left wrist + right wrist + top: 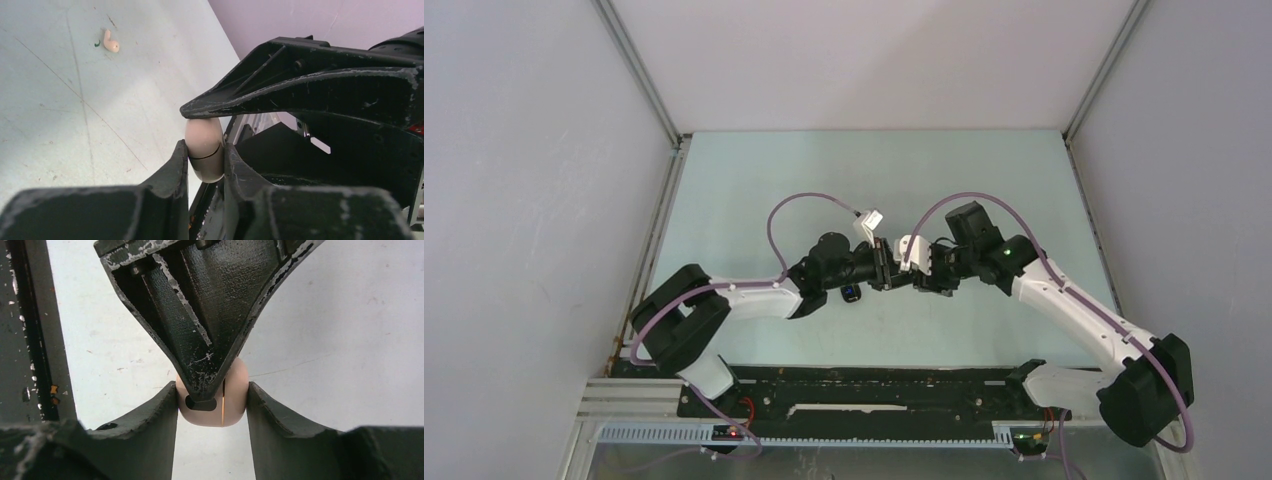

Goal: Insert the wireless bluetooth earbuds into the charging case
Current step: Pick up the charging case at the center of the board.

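The beige-pink case (pixel 203 136) is above the middle of the worktop (pixel 50 110), where the two arms meet; both have hold of it. The left end effector (pixel 206 150) is closed on the case, one finger pressed to each side; the seam shows as a thin dark line just above the fingertips, and the lid looks shut. The right end effector (pixel 212 395) is clamped across the same case from the opposite side, with its jaws about half apart and each finger touching a flank of the case. In the left wrist view one right finger lies across the top of the case; in the right wrist view one left finger (pixel 200 365) covers the case's front. The case is held clear of the worktop.

One beige-pink earbud (pixel 111 42) lies on the worktop well apart from the case, outside it; a tiny green speck (pixel 97 44) lies just beside that earbud. In the top view a small black thing with a blue spot (pixel 851 293) lies near the case, on the left arm's side; what it is I cannot tell.
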